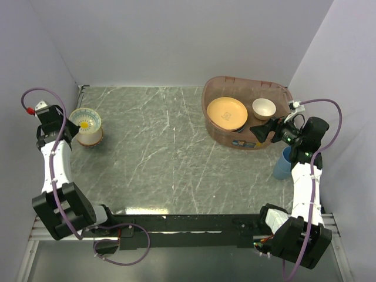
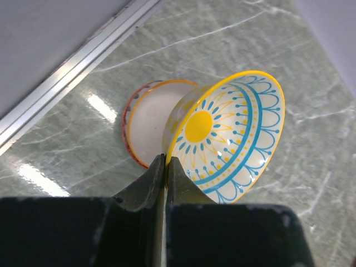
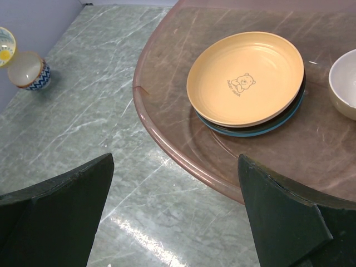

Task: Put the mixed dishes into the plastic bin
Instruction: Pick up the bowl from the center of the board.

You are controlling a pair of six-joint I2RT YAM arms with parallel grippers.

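At the far left corner of the table [image 1: 158, 153], the left gripper [image 2: 166, 161] is pinching its two dark fingers almost together on the thin rim of a yellow-and-blue bowl [image 2: 228, 139]. That bowl is tipping steeply on its side, its mouth facing back toward the wrist camera and its foot pointing away, toward a red-rimmed bowl [image 2: 150, 122] sitting upright on the table just behind it. Whether the two bowls are touching cannot be told. The left arm is stretching forward along the table's left edge, with its wrist bending inward to the right.

The right gripper [image 3: 175, 167] is holding its fingers wide apart with nothing between them, hovering at the near edge of the bin [image 3: 161, 133]. The right arm is rising from its base at the near right corner and turning its wrist leftward toward the bin.

The held bowl is looking glossy, with a yellow centre, blue arcs and a yellow lip. The bin is standing at the far right of the table, a smooth, brownish see-through tub with rounded corners. Inside it, a round yellow plate [image 3: 245, 78] with a small bear drawing is lying flat on a darker dish [image 3: 245, 133] with a bluish edge, and a cream bowl [image 3: 344, 83] is sitting beside them. A blue cup [image 1: 283, 163] is standing near the right arm, outside the bin.
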